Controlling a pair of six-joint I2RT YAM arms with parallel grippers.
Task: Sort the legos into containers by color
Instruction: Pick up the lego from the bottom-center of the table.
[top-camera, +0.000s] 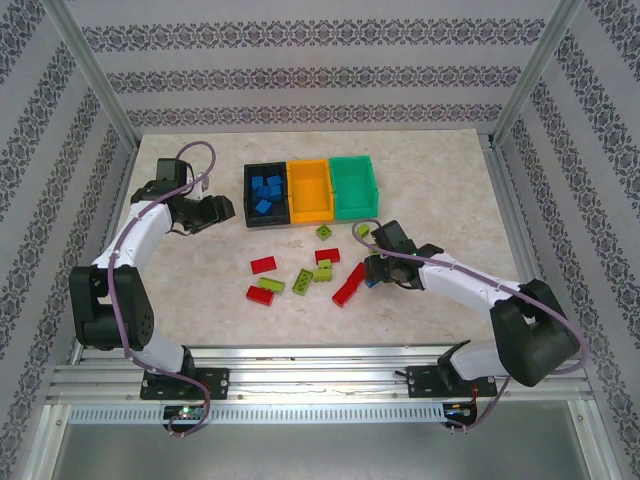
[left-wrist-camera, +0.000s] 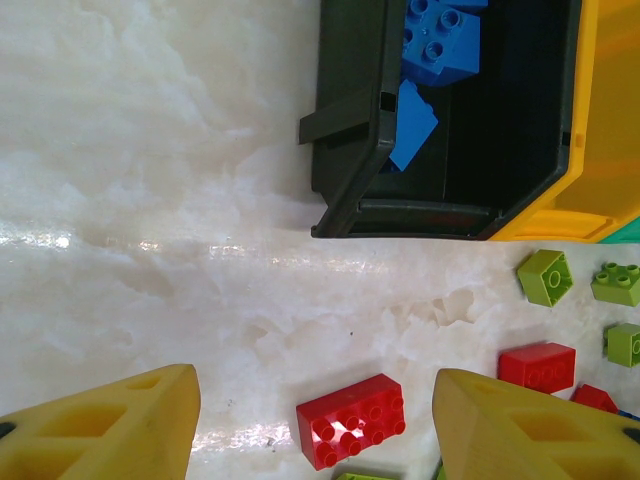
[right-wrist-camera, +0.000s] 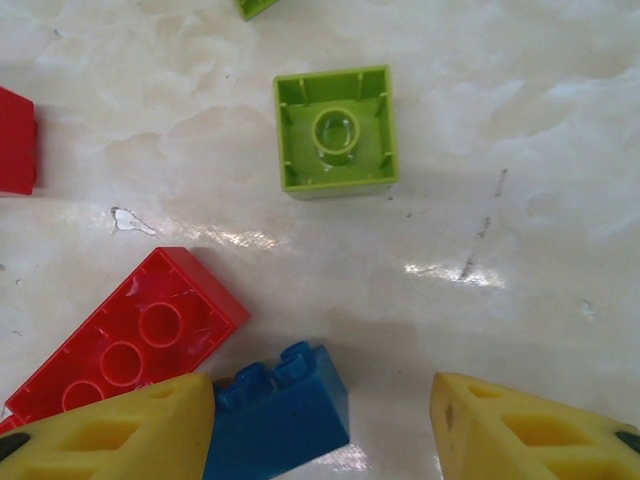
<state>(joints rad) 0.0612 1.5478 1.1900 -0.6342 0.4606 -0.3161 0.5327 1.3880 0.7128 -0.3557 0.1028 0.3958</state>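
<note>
Three containers stand in a row at the back: black (top-camera: 266, 195) holding several blue legos (left-wrist-camera: 440, 40), orange-yellow (top-camera: 308, 188) and green (top-camera: 353, 185). Red and lime legos lie scattered in front of them. My left gripper (top-camera: 226, 209) hovers open left of the black bin (left-wrist-camera: 450, 190); a red brick (left-wrist-camera: 350, 420) lies on the table in front of the bin. My right gripper (right-wrist-camera: 322, 400) is open and low over the table. A blue brick (right-wrist-camera: 280, 415) lies partly beneath its left finger, well apart from the right finger.
An upside-down long red brick (right-wrist-camera: 125, 345) lies just left of the blue one, and an upside-down lime brick (right-wrist-camera: 337, 130) lies farther ahead. Lime bricks (left-wrist-camera: 545, 277) and another red brick (left-wrist-camera: 537, 366) sit near the bins' front. Metal frame posts border the table.
</note>
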